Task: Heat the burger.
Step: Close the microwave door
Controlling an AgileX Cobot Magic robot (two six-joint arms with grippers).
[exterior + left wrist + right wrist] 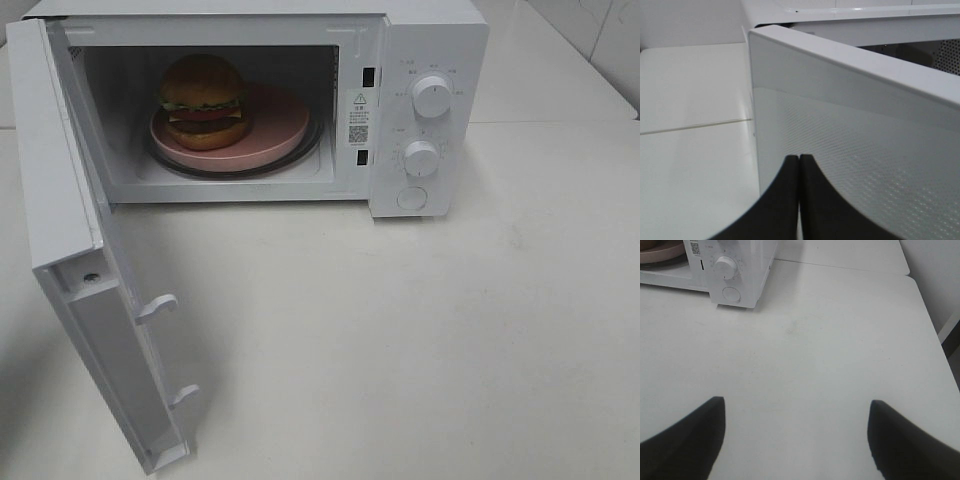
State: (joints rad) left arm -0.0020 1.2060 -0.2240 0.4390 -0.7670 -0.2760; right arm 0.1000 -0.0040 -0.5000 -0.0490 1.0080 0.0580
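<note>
The burger (203,100), with golden-brown bun, green lettuce, red tomato and dark patty, sits on a round pink plate (280,125) inside the white microwave (430,40). The microwave door (75,250) stands wide open toward the front left. Neither gripper shows in the high view. In the left wrist view my left gripper (799,165) is shut and empty, its tips right at the outer face of the open door (850,130). In the right wrist view my right gripper (796,420) is open and empty above the bare table, well away from the microwave's control panel (730,270).
The microwave has two white knobs (432,95) and a round button (412,198) on its right panel. Two latch hooks (160,305) stick out of the door's inner edge. The white table (420,340) spreads in front; its right edge (935,325) shows in the right wrist view.
</note>
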